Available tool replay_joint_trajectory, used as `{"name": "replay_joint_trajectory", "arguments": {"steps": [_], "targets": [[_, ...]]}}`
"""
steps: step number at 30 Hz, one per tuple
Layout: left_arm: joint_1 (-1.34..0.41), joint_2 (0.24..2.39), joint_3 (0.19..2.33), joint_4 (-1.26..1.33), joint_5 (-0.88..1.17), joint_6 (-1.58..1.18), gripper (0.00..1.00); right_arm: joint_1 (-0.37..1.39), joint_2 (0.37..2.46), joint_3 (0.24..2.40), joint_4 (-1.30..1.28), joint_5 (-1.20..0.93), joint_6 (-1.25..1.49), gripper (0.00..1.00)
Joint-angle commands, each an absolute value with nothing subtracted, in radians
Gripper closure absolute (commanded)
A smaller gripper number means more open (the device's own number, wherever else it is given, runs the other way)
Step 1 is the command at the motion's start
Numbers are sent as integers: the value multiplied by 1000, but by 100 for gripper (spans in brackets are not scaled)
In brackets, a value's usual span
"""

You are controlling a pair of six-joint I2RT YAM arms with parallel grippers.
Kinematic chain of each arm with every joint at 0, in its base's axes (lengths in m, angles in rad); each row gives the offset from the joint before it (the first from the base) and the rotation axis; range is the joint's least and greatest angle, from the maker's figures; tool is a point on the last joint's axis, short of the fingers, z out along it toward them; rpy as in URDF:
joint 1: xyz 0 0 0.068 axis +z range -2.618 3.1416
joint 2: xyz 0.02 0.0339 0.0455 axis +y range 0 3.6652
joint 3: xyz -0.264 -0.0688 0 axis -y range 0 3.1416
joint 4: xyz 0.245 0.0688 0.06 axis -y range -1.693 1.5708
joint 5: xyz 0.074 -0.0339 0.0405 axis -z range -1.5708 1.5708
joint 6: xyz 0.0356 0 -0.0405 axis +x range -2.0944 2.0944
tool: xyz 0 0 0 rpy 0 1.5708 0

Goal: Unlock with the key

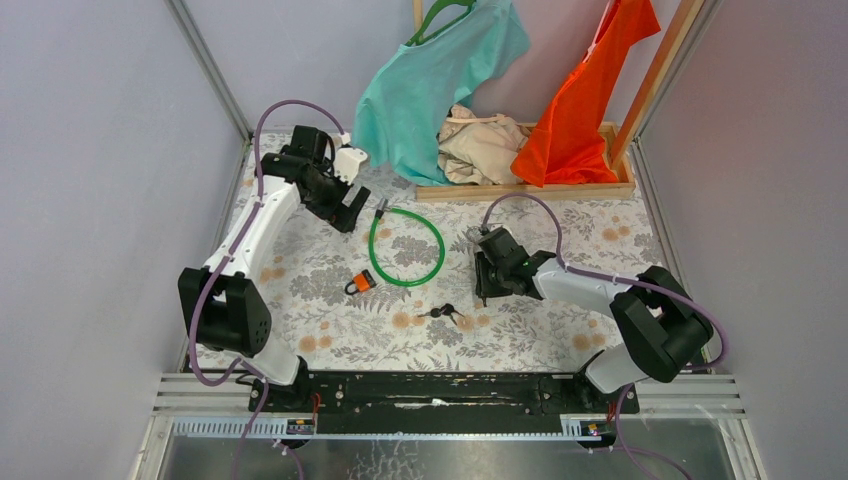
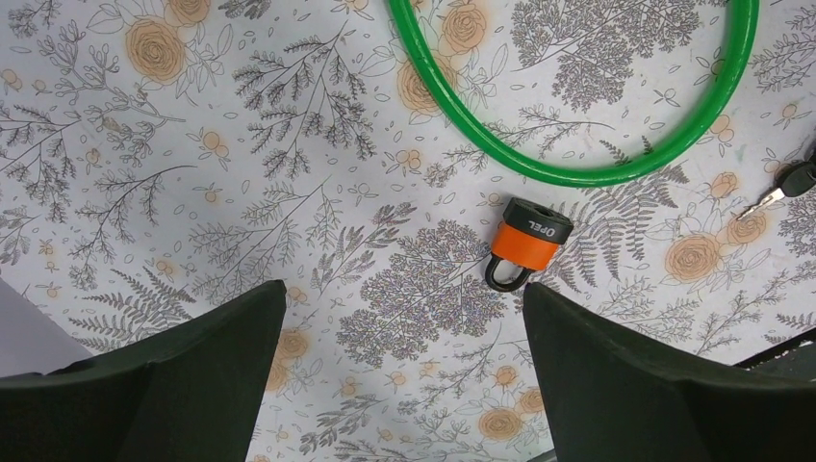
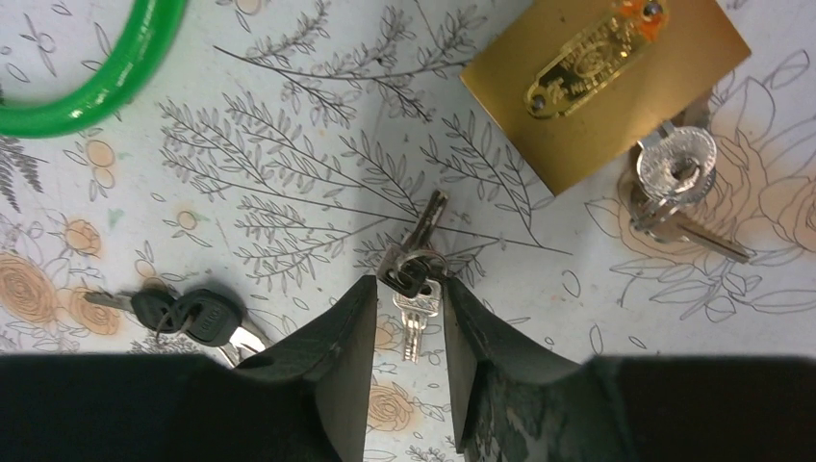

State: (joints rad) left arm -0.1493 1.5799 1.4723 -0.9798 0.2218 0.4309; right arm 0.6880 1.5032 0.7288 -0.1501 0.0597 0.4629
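Note:
A small bunch of silver keys point(image 3: 416, 289) on a ring lies on the floral table cloth. My right gripper point(image 3: 409, 282) is low over it, its fingers nearly together and still closing around the keys. A brass padlock point(image 3: 601, 87) with its own keys point(image 3: 674, 178) lies just ahead to the right. An orange padlock point(image 2: 527, 243) lies ahead of my left gripper point(image 2: 404, 294), which is open wide, empty and raised above the cloth. In the top view the left gripper point(image 1: 348, 212) is at the back left and the right gripper point(image 1: 482, 283) is mid-table.
A green cable loop point(image 1: 405, 247) lies between the arms. Black-headed keys point(image 1: 443, 314) lie in front of it and also show in the right wrist view point(image 3: 188, 313). A wooden tray point(image 1: 520, 188) with clothes stands at the back.

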Motion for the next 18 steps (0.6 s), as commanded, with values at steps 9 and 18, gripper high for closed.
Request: {"name": "replay_joint_trajectory", "arguments": {"steps": [9,18], "targets": [[-144,1578,1482,-1002,285,423,0,698,1525,790,-182,25,400,100],[-145,1618,1515,-1057,388,420,0,698,1427,798,-172,-16,365,100]]}}
